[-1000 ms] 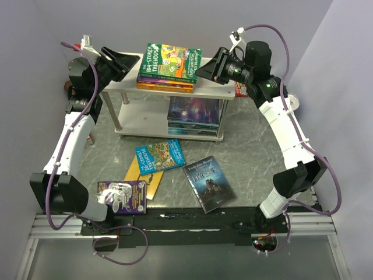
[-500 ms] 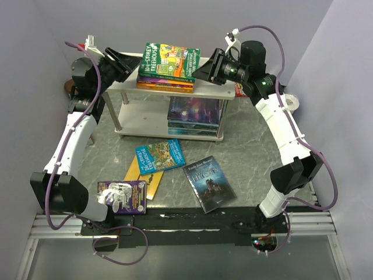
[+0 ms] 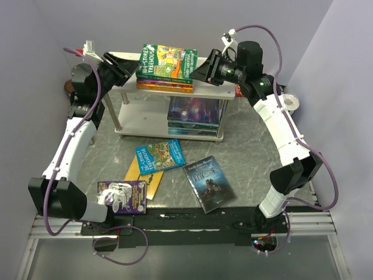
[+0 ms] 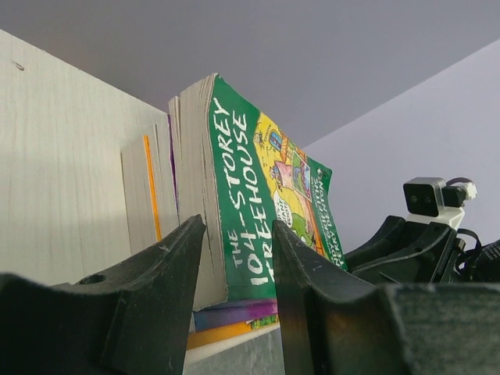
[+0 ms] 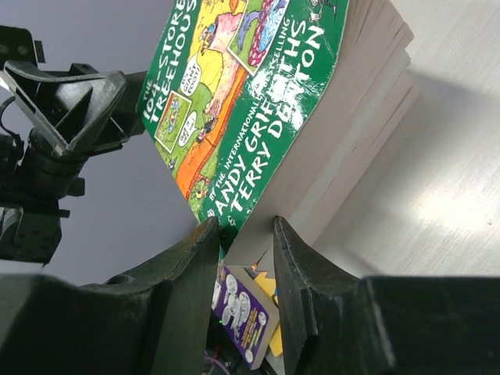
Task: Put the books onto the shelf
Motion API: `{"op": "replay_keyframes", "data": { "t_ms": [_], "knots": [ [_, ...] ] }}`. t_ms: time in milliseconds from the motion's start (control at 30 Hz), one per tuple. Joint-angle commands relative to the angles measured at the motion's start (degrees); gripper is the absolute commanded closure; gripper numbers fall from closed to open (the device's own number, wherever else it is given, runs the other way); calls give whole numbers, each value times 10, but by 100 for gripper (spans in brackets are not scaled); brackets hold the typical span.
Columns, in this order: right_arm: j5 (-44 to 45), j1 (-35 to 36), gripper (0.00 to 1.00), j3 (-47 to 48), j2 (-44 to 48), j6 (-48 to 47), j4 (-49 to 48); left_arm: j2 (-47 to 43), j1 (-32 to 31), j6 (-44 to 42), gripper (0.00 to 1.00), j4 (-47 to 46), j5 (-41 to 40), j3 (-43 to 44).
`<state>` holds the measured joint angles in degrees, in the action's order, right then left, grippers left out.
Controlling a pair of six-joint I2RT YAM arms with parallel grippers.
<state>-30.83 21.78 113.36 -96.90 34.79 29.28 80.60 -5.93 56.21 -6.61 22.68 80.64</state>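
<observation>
Grey marbled table (image 3: pixel 256 146), lilac walls; shelf (image 3: pixel 129 87) stood at the far side.

Overhead view: green Treehouse book (image 3: pixel 168 61) was topmost over the wood board, tilted above an orange and purple stack (image 3: pixel 166 86). Left gripper (image 3: pixel 135 67) was at its left end, right gripper (image 3: pixel 198 70) at its right end. Dark books (image 3: pixel 194 114) lay on the lower board. On the table, nearer: blue Treehouse book (image 3: pixel 158 156) overlapping a yellow book (image 3: pixel 143 184); castle book (image 3: pixel 208 182); purple book (image 3: pixel 121 196).

Left wrist view: the two fingers pinched the green book's end, one on either side.

Right wrist view: the fingers likewise clamped the book's corner, pages and cover between them.
</observation>
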Motion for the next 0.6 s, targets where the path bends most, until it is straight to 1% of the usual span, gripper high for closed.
{"op": "replay_keyframes", "data": {
  "t_ms": [0, 167, 567],
  "knots": [
    [-4, 20, 60, 18, 3, -6, -9, -33, -11, -1, 54, -13, 27, -11],
    [2, 20, 60, 19, 7, -9, -2, -33, -12, -1, 55, -9, 31, -8],
    [3, 21, 60, -14, 23, -2, -19, -40, -16, 2, 55, -15, 30, -16]
  ]
}}
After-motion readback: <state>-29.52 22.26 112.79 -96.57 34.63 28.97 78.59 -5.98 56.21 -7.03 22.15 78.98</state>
